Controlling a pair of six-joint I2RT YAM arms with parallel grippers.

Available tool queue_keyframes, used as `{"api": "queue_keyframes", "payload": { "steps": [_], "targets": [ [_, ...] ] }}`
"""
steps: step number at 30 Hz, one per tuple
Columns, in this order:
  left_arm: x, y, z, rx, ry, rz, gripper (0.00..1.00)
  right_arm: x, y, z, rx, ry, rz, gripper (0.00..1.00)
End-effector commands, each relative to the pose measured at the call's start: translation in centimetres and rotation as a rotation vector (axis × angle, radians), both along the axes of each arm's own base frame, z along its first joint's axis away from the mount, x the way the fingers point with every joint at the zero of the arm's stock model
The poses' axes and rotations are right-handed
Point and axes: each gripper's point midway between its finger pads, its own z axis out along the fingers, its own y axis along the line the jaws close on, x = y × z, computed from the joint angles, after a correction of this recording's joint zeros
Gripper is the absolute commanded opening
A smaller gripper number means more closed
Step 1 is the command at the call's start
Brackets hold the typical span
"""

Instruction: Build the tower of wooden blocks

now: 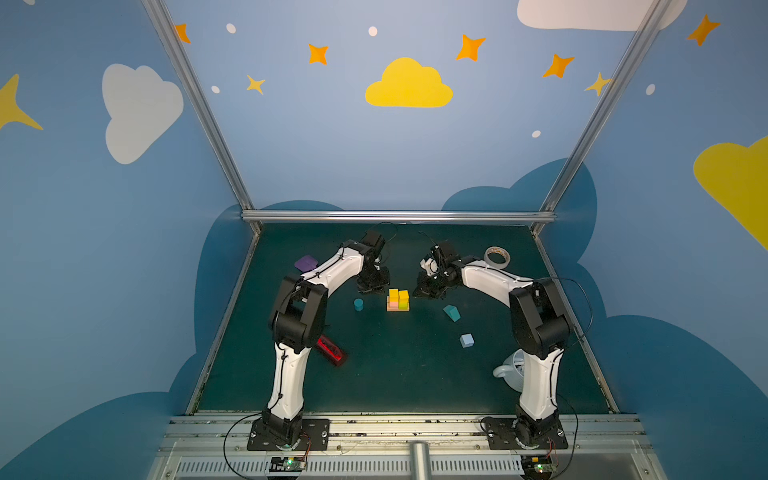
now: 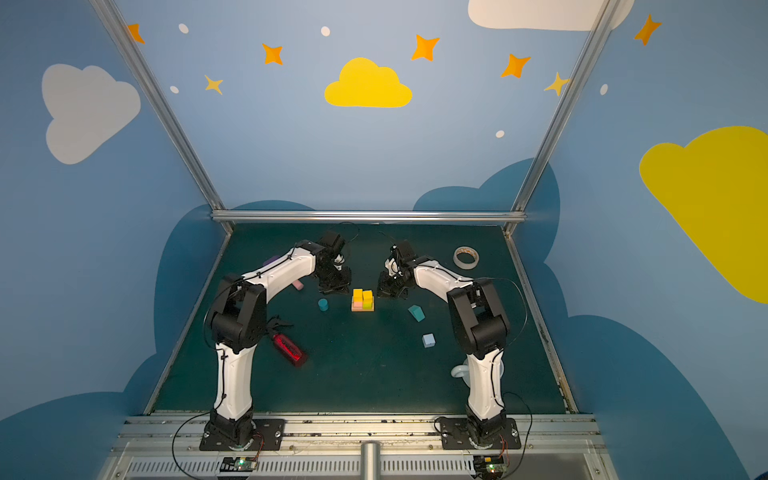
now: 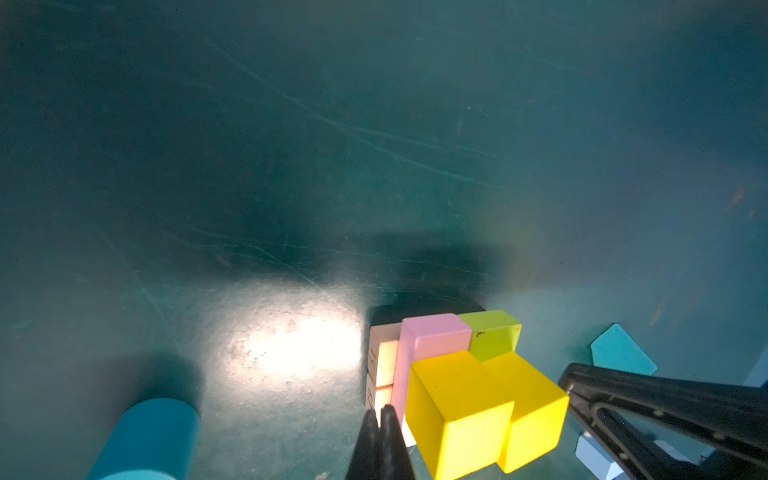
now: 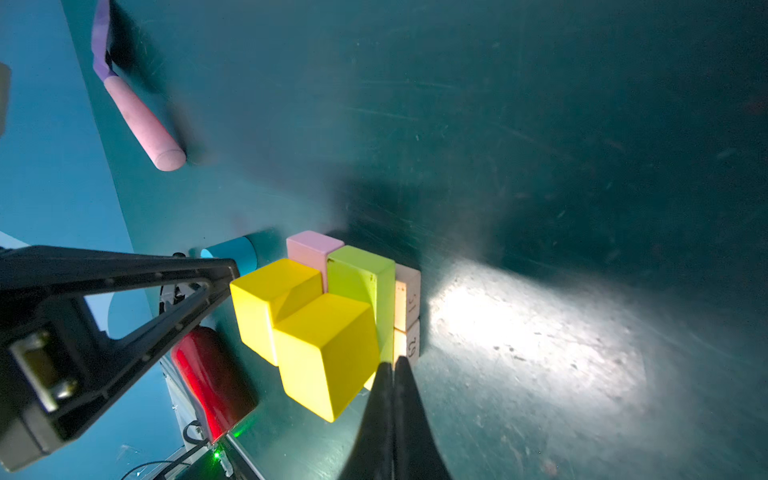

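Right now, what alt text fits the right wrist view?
Shut right gripper beside a half-built tower: two yellow cubes on a pink slab and a lime slab over tan bars. Left gripper, teal cylinder and red bottle beyond.

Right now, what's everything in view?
tan bars: 2, tan, stack bottom
slabs: 2, pink and lime, on the bars
yellow cubes: 2, yellow, on slabs
cylinder: 1, teal, left of stack
house block: 1, teal, right of stack
cube: 1, pale blue, right front
red bottle: 1, red, left front
spatula: 1, purple, far left
tape roll: 1, whitish, far right
mug: 1, white, right front, partly hidden
left gripper: 1, black, shut, stack's left
right gripper: 1, black, shut, stack's right
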Motion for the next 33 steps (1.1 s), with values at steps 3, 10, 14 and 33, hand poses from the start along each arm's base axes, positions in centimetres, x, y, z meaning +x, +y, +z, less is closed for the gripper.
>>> {"api": "queue_keyframes", "payload": {
  "steps": [3,10,14,33],
  "targets": [
    [-0.1,-0.1,-0.6,-0.014,0.019,-0.009,0.05,0.8,0.7,0.5,0.023,-0.007,-0.006,0.0],
    [-0.3,-0.4,-0.4,-0.031,0.023,-0.014,0.05,0.6,1.5,0.5,0.03,-0.003,0.006,0.0],
    [-0.4,-0.7,-0.3,-0.038,0.026,-0.019,0.05,0.4,1.6,0.3,0.03,0.004,0.01,0.0],
    [-0.4,-1.3,-0.2,-0.056,0.024,-0.03,0.05,-0.2,1.8,0.5,0.02,0.01,0.016,0.0]
  ]
}}
